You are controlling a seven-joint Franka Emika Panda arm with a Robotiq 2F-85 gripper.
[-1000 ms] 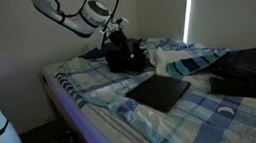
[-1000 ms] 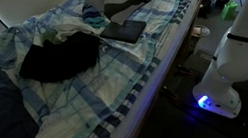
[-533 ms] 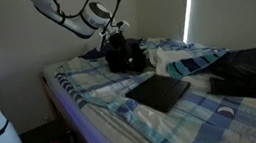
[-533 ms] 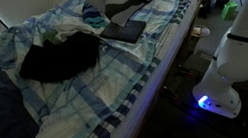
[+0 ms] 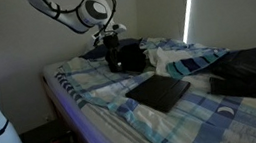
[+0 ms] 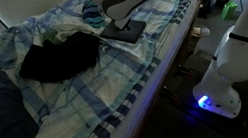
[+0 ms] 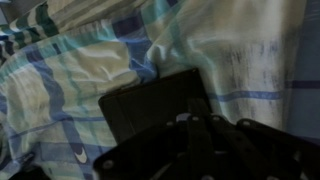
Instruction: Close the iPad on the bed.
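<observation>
The iPad [image 5: 161, 92] is a dark flat slab lying closed on the blue-and-white checked bedcover; it also shows in an exterior view [image 6: 126, 31] and in the wrist view [image 7: 150, 105]. My gripper [image 5: 116, 45] hangs above the bed just behind the iPad's far edge, clear of it. It also shows in an exterior view [image 6: 115, 16]. In the wrist view its dark fingers [image 7: 200, 125] look pressed together over the iPad's edge and hold nothing. The picture is dim.
A dark cloth [image 6: 61, 57] lies on the bed beside the iPad and shows in an exterior view [image 5: 254, 69]. Rumpled bedding [image 5: 192, 62] bunches near the wall. The bed's edge [image 6: 164, 67] drops to the floor, where the robot's white base [image 6: 231, 71] stands.
The arm has come down a little and drawn back from the iPad. The iPad has not moved.
</observation>
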